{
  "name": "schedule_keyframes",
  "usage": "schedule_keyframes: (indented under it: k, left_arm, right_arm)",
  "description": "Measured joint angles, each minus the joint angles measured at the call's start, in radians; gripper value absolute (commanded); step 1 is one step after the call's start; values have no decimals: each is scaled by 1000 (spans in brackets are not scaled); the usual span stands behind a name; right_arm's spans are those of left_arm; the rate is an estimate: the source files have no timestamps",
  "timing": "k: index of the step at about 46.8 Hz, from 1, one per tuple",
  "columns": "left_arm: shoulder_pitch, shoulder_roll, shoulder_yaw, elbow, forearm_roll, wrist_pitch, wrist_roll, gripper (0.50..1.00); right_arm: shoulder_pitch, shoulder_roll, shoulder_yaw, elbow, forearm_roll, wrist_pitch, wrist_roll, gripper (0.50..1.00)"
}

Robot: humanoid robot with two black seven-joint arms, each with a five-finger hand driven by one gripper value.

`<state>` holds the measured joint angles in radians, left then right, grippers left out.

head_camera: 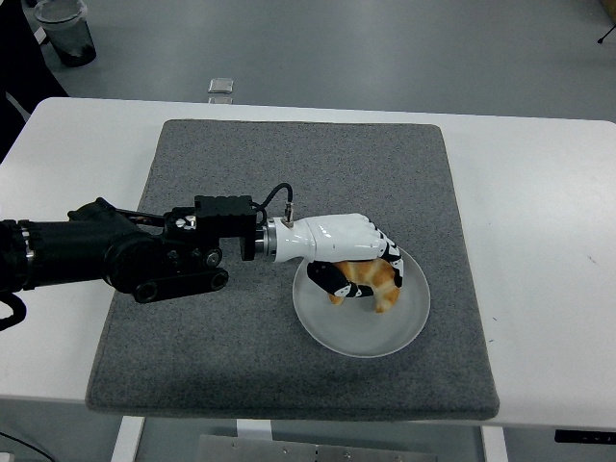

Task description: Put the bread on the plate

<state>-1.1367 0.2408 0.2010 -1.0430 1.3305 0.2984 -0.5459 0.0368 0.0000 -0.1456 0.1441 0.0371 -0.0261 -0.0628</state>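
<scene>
A round translucent white plate lies on the grey mat, right of centre. My left hand, white with black finger joints, reaches in from the left on a black arm and hovers low over the plate's upper half. Its fingers are curled around an orange-brown piece of bread, which hangs just above or on the plate surface; I cannot tell if it touches. The palm hides the bread's upper part. The right arm is out of view.
The grey mat covers most of the white table. A dark container stands on the floor at the top left, and a small clear object lies beyond the table's far edge.
</scene>
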Motion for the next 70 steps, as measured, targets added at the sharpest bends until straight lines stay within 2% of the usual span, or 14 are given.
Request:
schedule_keyframes:
  k: [2,4,9,17,22,27,30,31,49,54,58,70]
  left_arm:
    - [1,0,0,0,-1,1,0,500]
    - [2,0,-1,1,-4,1,1,572]
    - [2,0,-3,4,-15,1,1,698]
    - [6,0,-3,4,-17,1,1,752]
    - [15,0,-4,4,-19,-4,1,848]
    - [18,0,-5,0,-19,-9,1,906]
    - [18,0,-5,-1,-19,-10,1,983]
    - [18,0,-5,-2,-20,-10,1,992]
    - [15,7,-14,-10,-24,-13,1,992]
    - [5,16,-24,-23,-49,-36,1,992]
    - [-1,37,-64,-43,-90,-69,2,992]
    - [-1,104,-277,-48,-140,-249,6,994]
  right_arm:
    - [0,0,0,0,0,0,0,932]
    - [0,0,0,0,0,0,0,932]
    - [0,0,0,0,0,0,0,932]
    - [0,0,0,0,0,0,0,932]
    - [0,0,0,0,0,0,0,932]
    - [0,0,0,0,0,0,0,932]
    - [0,0,0,0,0,0,0,930]
    - [0,0,0,0,0,0,0,930]
    - [0,0,1,0,0,0,0,930]
    - [0,0,2,0,0,0,0,930]
    - [0,0,1,0,0,0,0,930]
    - [0,0,1,0,1,0,0,932]
